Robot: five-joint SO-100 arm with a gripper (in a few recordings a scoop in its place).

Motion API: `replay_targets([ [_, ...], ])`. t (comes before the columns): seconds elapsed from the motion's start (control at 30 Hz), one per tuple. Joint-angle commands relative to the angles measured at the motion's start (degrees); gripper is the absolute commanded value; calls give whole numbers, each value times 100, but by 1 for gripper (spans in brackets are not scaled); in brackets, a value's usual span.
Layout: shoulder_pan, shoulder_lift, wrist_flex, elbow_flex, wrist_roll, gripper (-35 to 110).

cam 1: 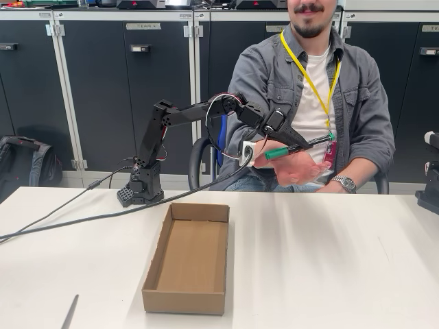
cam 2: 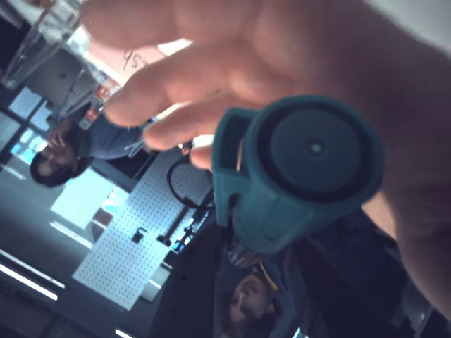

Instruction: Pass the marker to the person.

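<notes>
The gripper [cam 1: 291, 142] holds the marker [cam 1: 300, 145] in its fingers beyond the counter's [cam 1: 329, 260] far edge, just above the person's hand [cam 1: 296, 168]; releasing before that hand closes could drop it.

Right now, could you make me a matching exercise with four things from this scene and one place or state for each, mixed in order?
Things:
1. marker
2. cardboard box
3. person's hand
4. black cable

Places or states:
A. lies across the white table, left of the box
B. held in the tool, above the table
C. stands open and empty on the table
D. raised under the marker, palm open

Pairs: 1-B, 2-C, 3-D, 4-A
</notes>
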Motion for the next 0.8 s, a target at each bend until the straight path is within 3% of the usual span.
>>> replay_targets([
  [0.0,44,123,44,18,114,-5],
  [0.7,97,-53,369,26,-35,-4],
  [0.77,79,-35,369,97,18,17],
])
